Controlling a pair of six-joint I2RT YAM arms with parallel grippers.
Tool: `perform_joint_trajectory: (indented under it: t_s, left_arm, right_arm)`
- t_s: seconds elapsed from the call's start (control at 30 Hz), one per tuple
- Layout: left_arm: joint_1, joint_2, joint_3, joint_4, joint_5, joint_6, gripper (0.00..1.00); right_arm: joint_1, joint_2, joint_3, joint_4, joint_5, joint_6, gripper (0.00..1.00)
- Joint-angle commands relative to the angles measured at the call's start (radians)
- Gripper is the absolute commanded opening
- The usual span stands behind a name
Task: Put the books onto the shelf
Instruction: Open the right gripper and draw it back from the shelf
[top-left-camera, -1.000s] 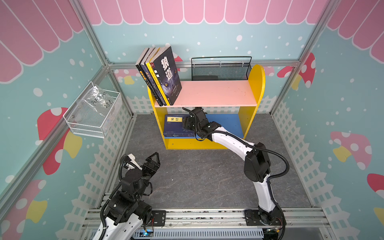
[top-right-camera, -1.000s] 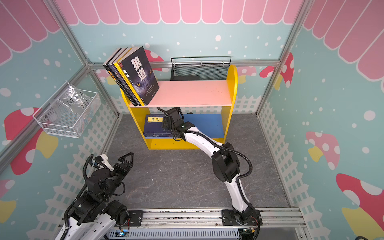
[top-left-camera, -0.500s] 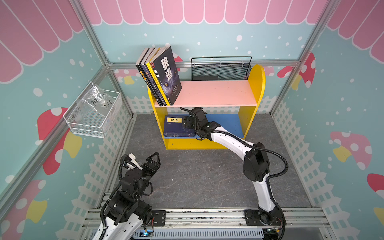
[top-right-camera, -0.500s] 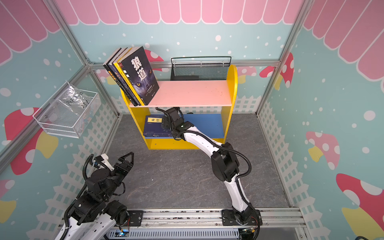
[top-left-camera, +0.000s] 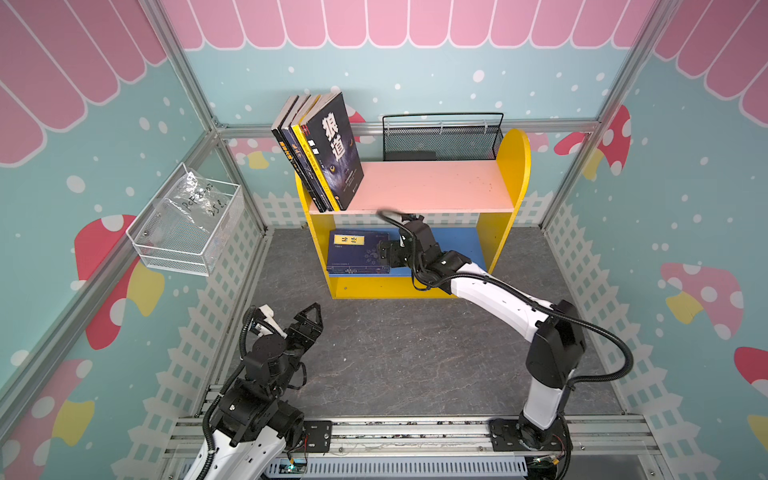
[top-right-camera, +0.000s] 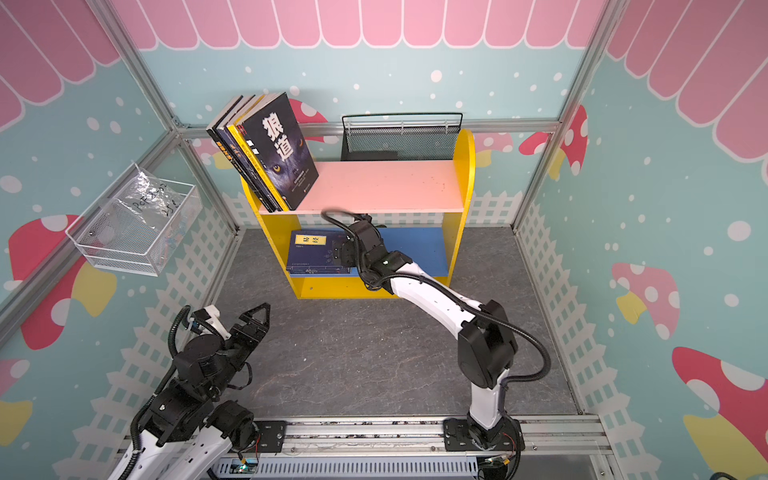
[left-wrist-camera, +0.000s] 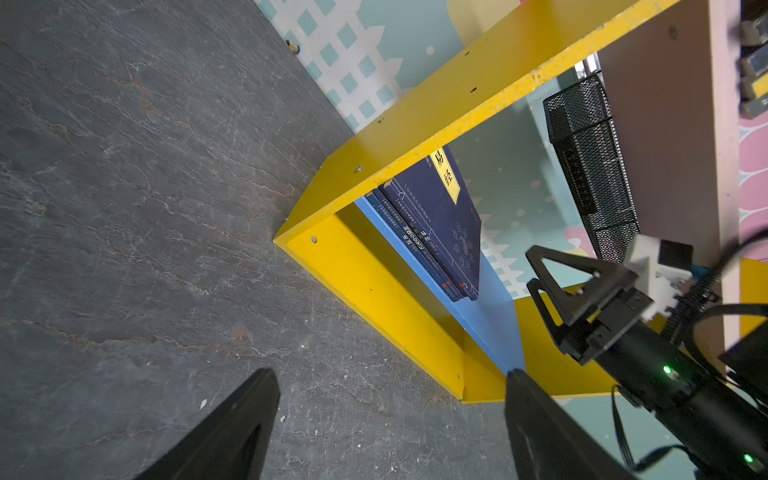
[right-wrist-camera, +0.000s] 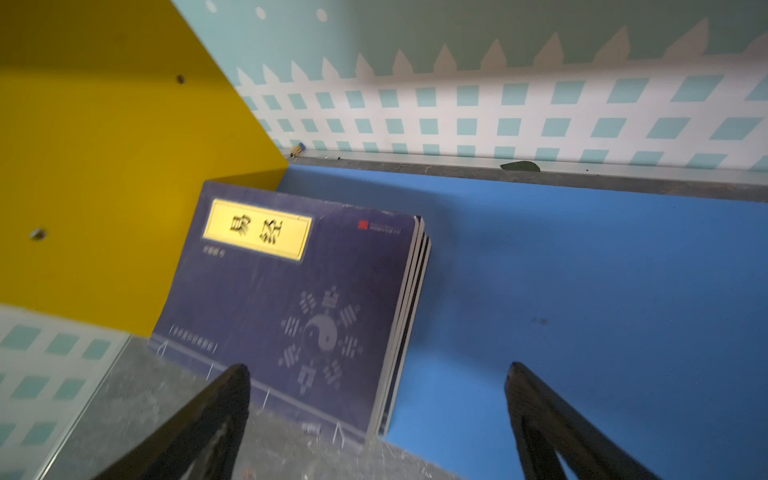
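The shelf (top-left-camera: 515, 166) (top-right-camera: 463, 166) has yellow sides, a pink upper board and a blue lower board. Several books (top-left-camera: 332, 149) (top-right-camera: 278, 149) stand leaning at the left end of the pink board. A stack of navy books (top-left-camera: 357, 251) (top-right-camera: 316, 249) (right-wrist-camera: 291, 299) (left-wrist-camera: 440, 224) with a yellow title label lies flat at the left of the blue board. My right gripper (top-left-camera: 382, 253) (top-right-camera: 338, 255) (right-wrist-camera: 376, 368) (left-wrist-camera: 533, 268) is open at the stack's right front corner, holding nothing. My left gripper (top-left-camera: 305, 322) (left-wrist-camera: 390, 374) hangs open and empty over the floor, front left.
A black wire mesh basket (top-left-camera: 440, 137) hangs on the wall behind the shelf. A white wire basket (top-left-camera: 187, 224) with a plastic bag juts from the left wall. The grey floor (top-left-camera: 395, 353) is closed in by walls and a front rail (top-left-camera: 415, 432).
My right gripper's jaws have spread wider beside the navy stack, which lies still on the blue board. The left arm has not moved.
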Motion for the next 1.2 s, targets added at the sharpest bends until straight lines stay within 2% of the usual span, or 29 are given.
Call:
perform_joint_trajectory:
  t_s: [0.0,0.13,0.27,0.43,0.73,1.17]
  left_arm:
    - [0.004,0.011,0.018,0.005,0.001,0.019,0.87]
    - [0.005,0.032,0.024,0.019,0.003,0.019,0.87]
    - [0.005,0.043,0.027,0.03,0.008,0.017,0.87]
    - [0.005,0.039,0.029,0.028,0.015,0.014,0.87]
    - [0.005,0.025,0.022,0.019,0.012,0.005,0.87]
    - [0.005,0.015,0.024,0.004,0.002,0.001,0.87]
  right_arm:
    - [0.013,-0.081,-0.056,0.012,-0.124,-0.079,0.97]
    - [0.042,-0.116,-0.144,-0.007,-0.191,-0.104,0.98]
    - [0.06,-0.095,-0.159,0.005,-0.24,-0.109,0.98]
    - [0.072,-0.049,-0.168,0.048,-0.223,-0.103,0.97]
    - [0.073,0.039,-0.175,0.153,-0.074,-0.142,0.94]
    - [0.073,0.152,-0.09,0.18,-0.04,-0.171,0.92]
